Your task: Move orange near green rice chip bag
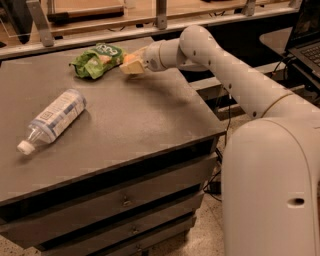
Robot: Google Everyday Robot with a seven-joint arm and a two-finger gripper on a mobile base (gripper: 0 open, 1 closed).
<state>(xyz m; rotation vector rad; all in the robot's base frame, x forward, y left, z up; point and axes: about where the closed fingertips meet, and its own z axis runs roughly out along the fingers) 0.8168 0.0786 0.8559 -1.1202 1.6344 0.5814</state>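
The green rice chip bag lies wrinkled at the far middle of the dark table. My gripper reaches in from the right on the white arm and hovers just above the table, right next to the bag's right edge. Its tan fingers are shut on the orange, which shows only as a small orange patch between them. Most of the fruit is hidden by the fingers.
A clear plastic bottle with a white label lies on its side at the left front of the table. A rail with metal posts runs behind the table. A laptop sits at the far right. Drawers are below the tabletop.
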